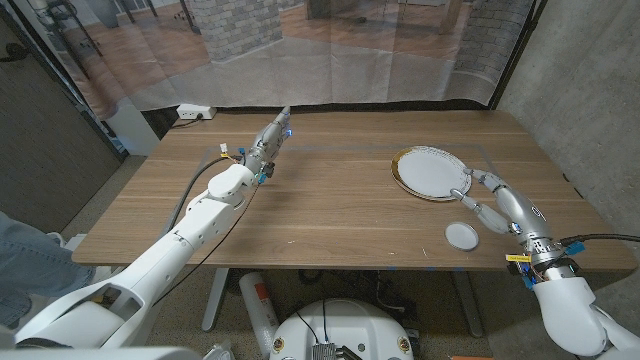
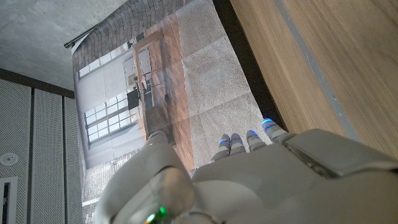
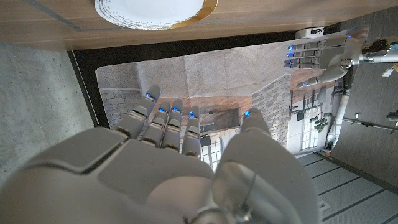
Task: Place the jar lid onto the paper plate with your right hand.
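The paper plate [image 1: 430,172], white with a gold rim, lies on the right half of the wooden table [image 1: 330,210]; its edge also shows in the right wrist view [image 3: 149,9]. The jar lid [image 1: 462,235], a small white disc, lies on the table nearer the front edge, apart from the plate. My right hand [image 1: 487,198] [image 3: 180,168] hovers between lid and plate with fingers stretched toward the plate's near rim, holding nothing. My left hand [image 1: 268,140] [image 2: 249,180] reaches toward the far edge at the table's middle left, fingers straight and empty; the right wrist view catches it too [image 3: 317,53].
A white power strip [image 1: 195,112] sits past the table's far left corner. A printed backdrop curtain [image 1: 330,50] hangs behind the table and a concrete wall [image 1: 590,80] stands to the right. A person's jeans-clad leg [image 1: 18,255] is at the left edge.
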